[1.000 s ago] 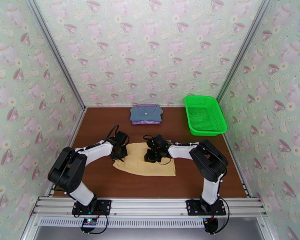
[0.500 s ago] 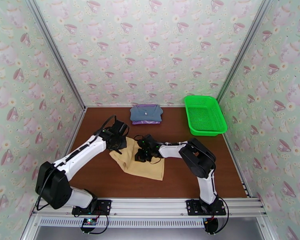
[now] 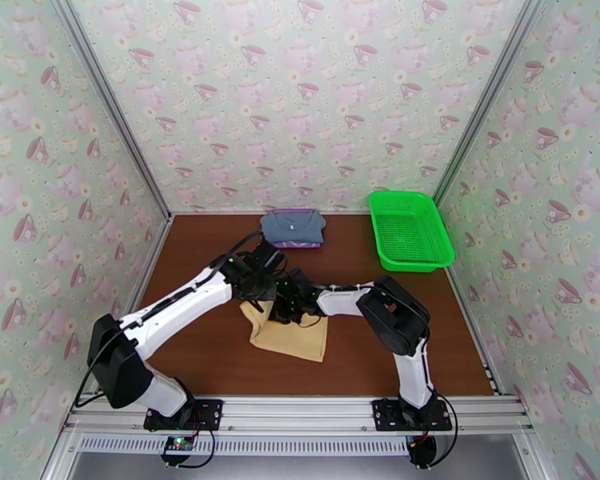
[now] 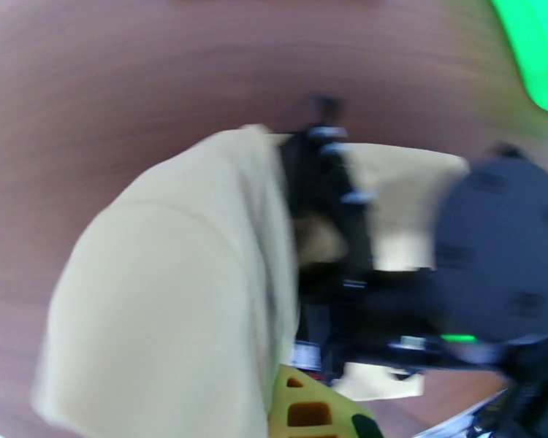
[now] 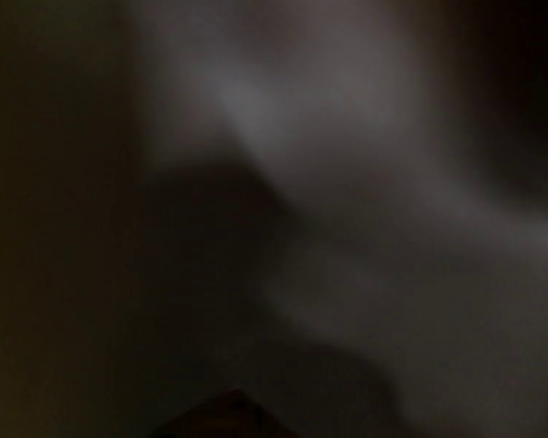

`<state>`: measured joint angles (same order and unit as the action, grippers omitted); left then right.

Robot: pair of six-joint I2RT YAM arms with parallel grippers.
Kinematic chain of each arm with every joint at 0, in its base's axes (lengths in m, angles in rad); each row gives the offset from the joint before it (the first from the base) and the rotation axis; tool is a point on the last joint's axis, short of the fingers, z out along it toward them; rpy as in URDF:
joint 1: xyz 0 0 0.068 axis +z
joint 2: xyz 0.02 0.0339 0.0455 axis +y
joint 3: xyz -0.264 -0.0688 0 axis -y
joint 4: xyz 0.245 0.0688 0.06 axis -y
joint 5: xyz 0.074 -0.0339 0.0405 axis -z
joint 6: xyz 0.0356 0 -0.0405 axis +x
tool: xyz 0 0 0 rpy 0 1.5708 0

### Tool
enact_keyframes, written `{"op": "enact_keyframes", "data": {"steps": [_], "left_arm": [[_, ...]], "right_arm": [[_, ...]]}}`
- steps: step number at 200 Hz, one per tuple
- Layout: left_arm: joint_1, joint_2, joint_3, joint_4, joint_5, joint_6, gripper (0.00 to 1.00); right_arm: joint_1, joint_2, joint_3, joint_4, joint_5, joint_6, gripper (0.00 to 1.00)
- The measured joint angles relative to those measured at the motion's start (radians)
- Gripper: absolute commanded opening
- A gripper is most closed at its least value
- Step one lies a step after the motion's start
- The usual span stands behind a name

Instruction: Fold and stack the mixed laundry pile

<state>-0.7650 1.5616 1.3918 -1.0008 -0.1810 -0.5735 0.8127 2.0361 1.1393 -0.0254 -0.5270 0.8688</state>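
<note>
The tan-yellow garment [image 3: 294,338] lies mid-table, its far edge lifted and bunched. My left gripper [image 3: 262,290] is shut on that raised edge; in the left wrist view the tan cloth [image 4: 179,286] hangs in a curved fold above my yellow fingertip [image 4: 309,412]. Just right of it, my right gripper [image 3: 287,306] is shut and pressed into the same cloth, showing in the left wrist view as a black right gripper [image 4: 325,206] with tan fabric on both sides. At the back, the slate blue-grey garment [image 3: 292,225] lies folded on the lilac one [image 3: 290,244]. The right wrist view is dark and blurred.
A bright green mesh basket [image 3: 409,230] stands at the back right corner. Bare brown table [image 3: 196,346] lies to the left of and in front of the tan garment. Patterned walls close in the table on three sides.
Both grippers have drawn together toward the table's middle with the tan garment's far edge. The cloth has gone from a wide flat spread to a narrower, bunched shape.
</note>
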Motion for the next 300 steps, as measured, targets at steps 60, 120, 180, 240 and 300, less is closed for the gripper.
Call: {"op": "enact_keyframes", "data": {"steps": [60, 120, 180, 240, 300], "left_arm": [[-0.02, 0.078, 0.018, -0.029, -0.061, -0.014, 0.0], [0.0, 0.101, 0.064, -0.069, -0.105, 0.006, 0.0], [-0.02, 0.168, 0.135, -0.078, -0.105, 0.017, 0.0], [-0.092, 0.268, 0.244, -0.102, -0.106, 0.013, 0.0], [-0.169, 0.384, 0.374, -0.132, -0.108, 0.004, 0.0]], "right_arm": [[0.003, -0.109, -0.033, -0.142, 0.137, -0.066, 0.35], [-0.037, -0.595, -0.236, -0.389, 0.353, -0.166, 0.66], [-0.272, -0.797, -0.531, -0.433, 0.391, -0.167, 0.55], [-0.277, -0.631, -0.565, -0.214, 0.318, -0.122, 0.29], [-0.278, -0.61, -0.6, -0.084, 0.294, -0.105, 0.29]]}}
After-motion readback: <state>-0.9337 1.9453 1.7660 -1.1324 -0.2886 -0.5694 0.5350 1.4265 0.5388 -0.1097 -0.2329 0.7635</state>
